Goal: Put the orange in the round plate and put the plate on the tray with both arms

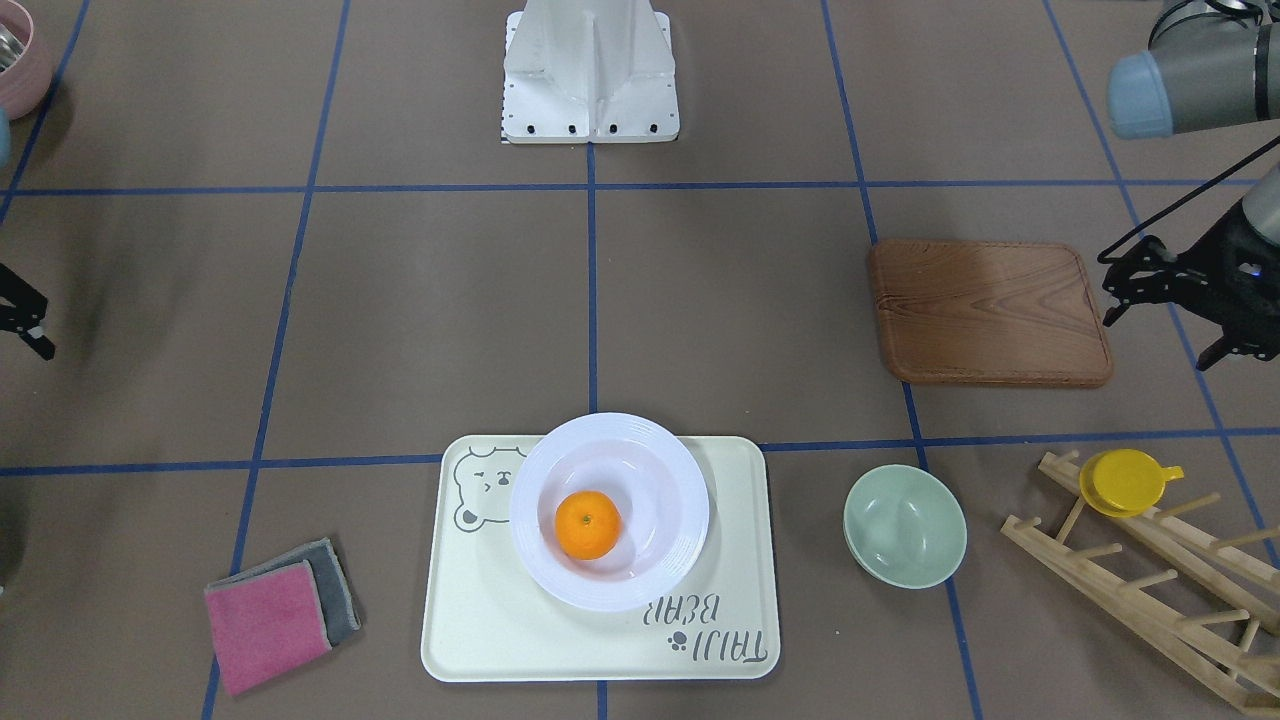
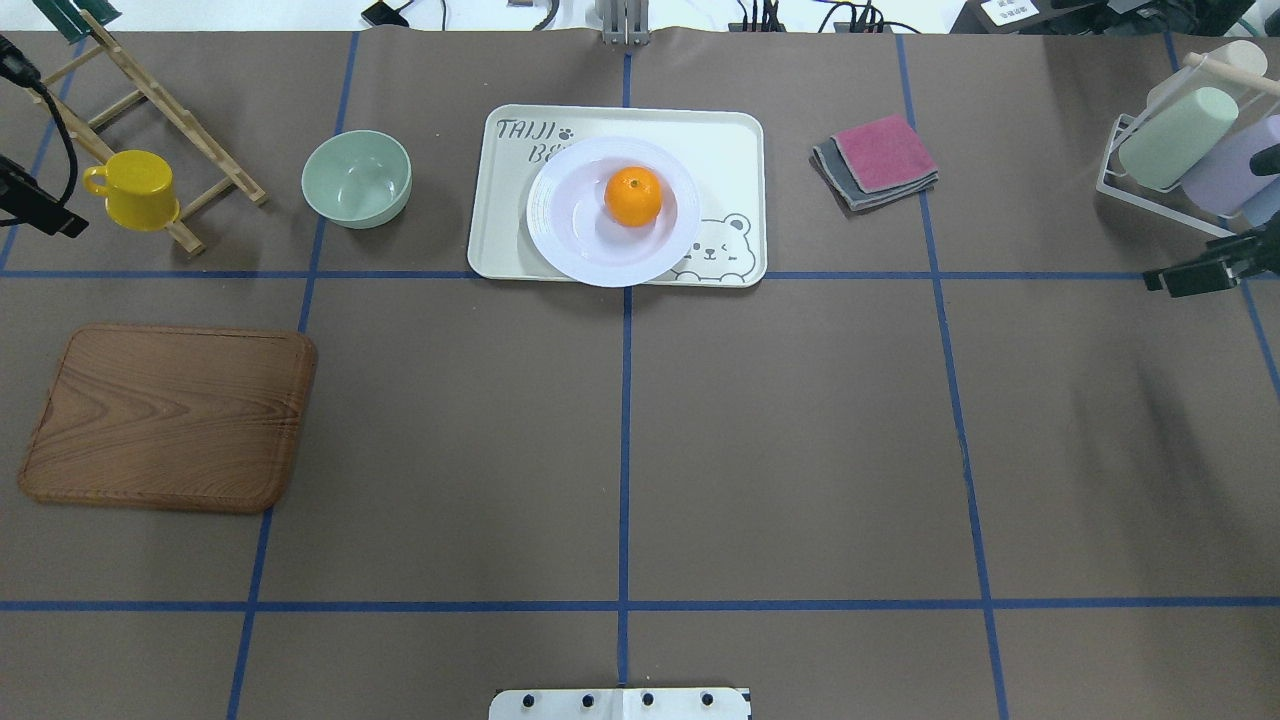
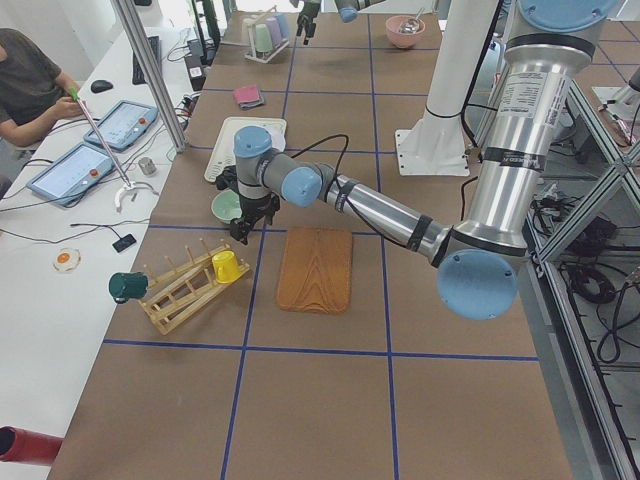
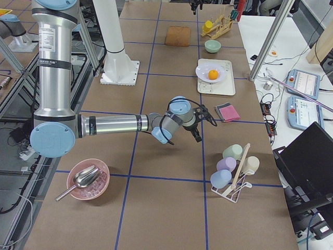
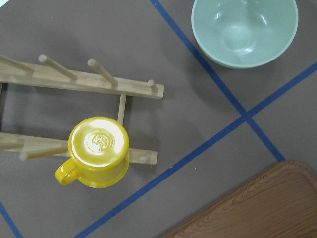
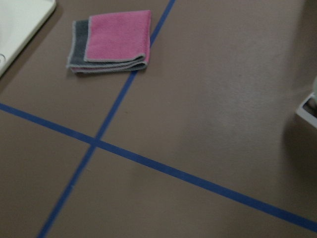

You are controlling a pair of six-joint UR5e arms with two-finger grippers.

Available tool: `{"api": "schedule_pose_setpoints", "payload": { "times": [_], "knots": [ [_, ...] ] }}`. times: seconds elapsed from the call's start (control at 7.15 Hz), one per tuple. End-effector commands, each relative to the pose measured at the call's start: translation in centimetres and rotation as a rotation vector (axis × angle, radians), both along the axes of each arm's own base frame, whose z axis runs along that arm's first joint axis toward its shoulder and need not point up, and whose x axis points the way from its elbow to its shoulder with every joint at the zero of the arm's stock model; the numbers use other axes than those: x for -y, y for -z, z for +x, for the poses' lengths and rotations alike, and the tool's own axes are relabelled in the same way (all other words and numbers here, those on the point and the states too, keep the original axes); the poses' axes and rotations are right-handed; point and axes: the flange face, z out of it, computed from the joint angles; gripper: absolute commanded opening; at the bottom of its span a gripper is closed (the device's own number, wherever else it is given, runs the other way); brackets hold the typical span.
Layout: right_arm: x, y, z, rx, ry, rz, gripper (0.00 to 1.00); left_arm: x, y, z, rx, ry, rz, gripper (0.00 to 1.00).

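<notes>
The orange (image 1: 587, 524) lies in the round plate (image 1: 660, 470), and the plate rests on the tray (image 1: 500, 620) with its robot-side rim overhanging the tray's edge. The same orange (image 2: 633, 195), plate (image 2: 570, 225) and tray (image 2: 730, 150) show in the overhead view. My left gripper (image 1: 1150, 320) hangs far off beside the wooden board (image 1: 990, 310), its fingers apart and holding nothing. My right gripper (image 2: 1204, 222) is at the opposite table edge, only partly in view, its finger parts apart and nothing in them. Neither arm touches the plate.
A pale-green bowl (image 1: 905, 525) stands beside the tray. A yellow cup (image 1: 1125, 482) sits on a wooden peg rack (image 1: 1150, 590). Folded pink and grey cloths (image 1: 280, 612) lie on the tray's other side. A cup rack (image 2: 1190, 150) is near the right gripper. The robot base (image 1: 590, 75) is at the back.
</notes>
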Motion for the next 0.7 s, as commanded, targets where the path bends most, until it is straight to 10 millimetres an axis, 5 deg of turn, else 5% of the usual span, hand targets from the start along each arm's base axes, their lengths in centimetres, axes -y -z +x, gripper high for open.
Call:
{"api": "schedule_pose_setpoints", "payload": {
  "times": [0.0, 0.14, 0.28, 0.56],
  "knots": [
    [6.1, 1.4, 8.5, -0.245, 0.199, -0.042, 1.0, -0.8, -2.2, -1.8, 0.011, -0.017, -0.005, 0.99],
    [8.4, 4.5, 12.1, -0.281, 0.261, -0.081, 1.0, -0.9, -3.1, -3.1, 0.015, -0.009, -0.012, 0.99],
    [7.3, 3.8, 14.6, -0.268, 0.249, -0.109, 1.0, -1.1, -4.9, -4.3, -0.024, -0.022, -0.048, 0.99],
    [5.6, 3.3, 14.7, -0.255, 0.239, -0.13, 1.0, -0.4, -8.9, -6.8, -0.045, -0.064, -0.064, 0.99]
  ]
}}
